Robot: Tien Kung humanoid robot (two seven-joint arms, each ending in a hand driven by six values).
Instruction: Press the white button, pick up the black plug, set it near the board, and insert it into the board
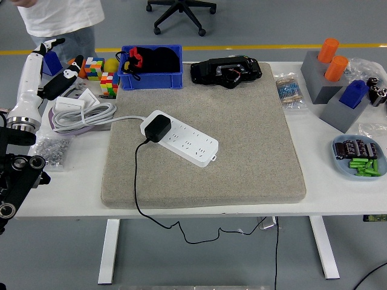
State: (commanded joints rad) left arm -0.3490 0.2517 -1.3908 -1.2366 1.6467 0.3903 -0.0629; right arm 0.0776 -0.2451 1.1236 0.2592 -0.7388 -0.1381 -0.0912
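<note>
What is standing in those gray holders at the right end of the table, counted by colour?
Orange pegs: 2
Blue block: 1
Total: 3
</note>
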